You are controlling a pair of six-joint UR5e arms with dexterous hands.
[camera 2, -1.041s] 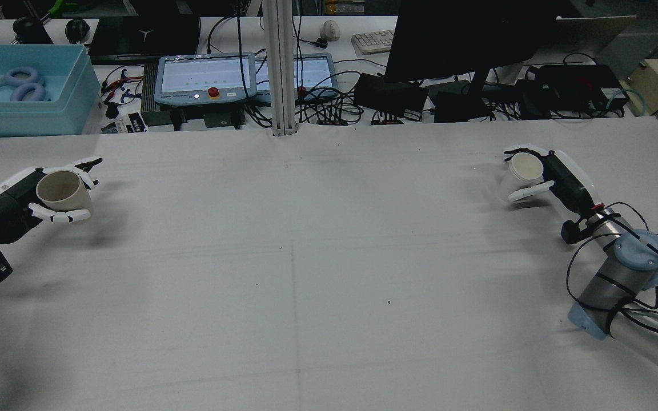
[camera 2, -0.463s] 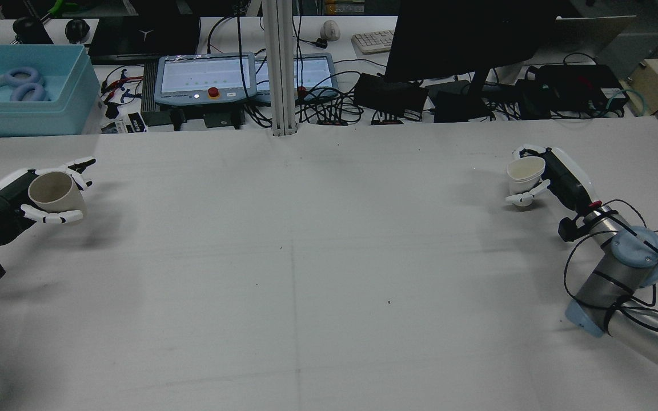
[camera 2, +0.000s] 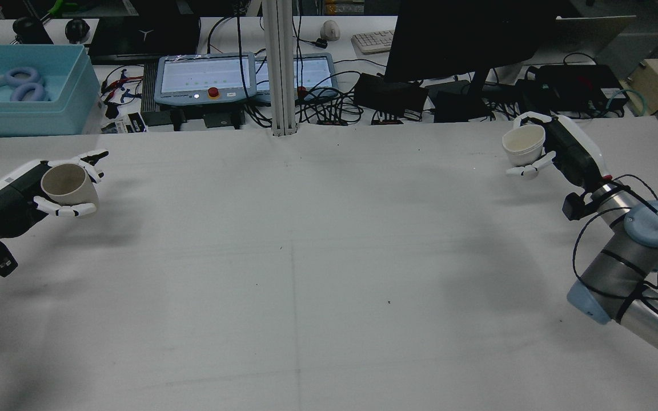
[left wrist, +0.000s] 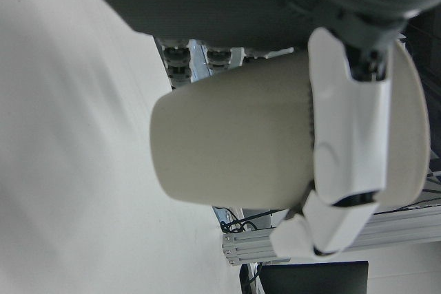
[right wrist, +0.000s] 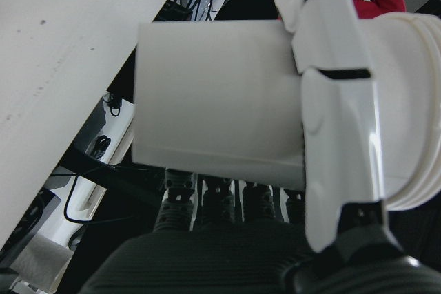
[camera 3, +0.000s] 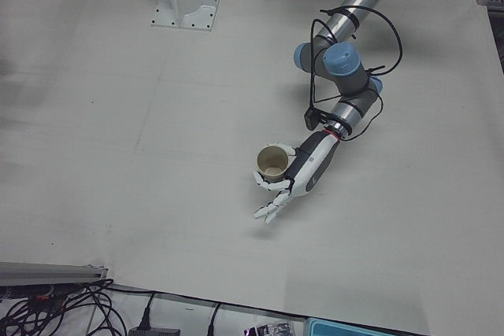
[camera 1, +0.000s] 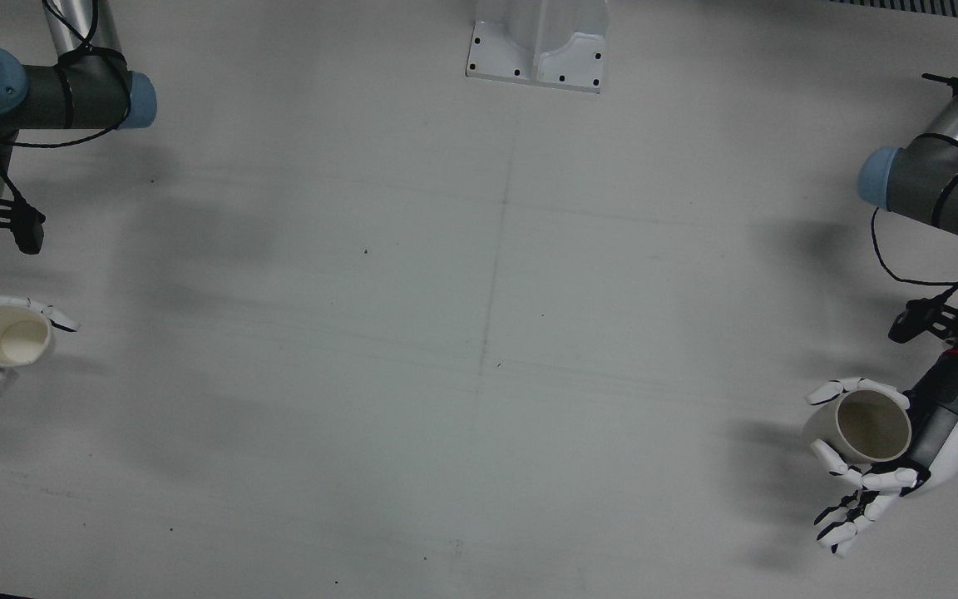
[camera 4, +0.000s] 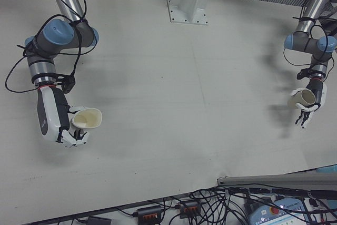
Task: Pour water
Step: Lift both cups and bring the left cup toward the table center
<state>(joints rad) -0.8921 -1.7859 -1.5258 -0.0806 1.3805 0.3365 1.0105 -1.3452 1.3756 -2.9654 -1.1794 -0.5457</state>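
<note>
- The beige cup (camera 2: 69, 184) looks like matt paper or plastic, smooth.
- The white cup (camera 2: 524, 145) has a smooth matt wall.
- The hands' fingers (left wrist: 348, 135) are glossy white plastic.
- The table (camera 2: 329, 274) has a matt, cloth-like cover.

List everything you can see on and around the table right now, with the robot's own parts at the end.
beige cup: 1, beige, held off the table in the left hand, far left in the rear view.
white cup: 1, white, held in the right hand, far right in the rear view, tilted.
table: 1, white cloth-covered surface, under both arms.
teach pendants: 2, blue-grey, behind the table's far edge.
blue bin: 1, light blue, far left, holding headphones.
monitor: 1, black, behind the far edge.
left hand: 1, black and white, fingers around the beige cup.
right hand: 1, black and white, fingers around the white cup.
</note>
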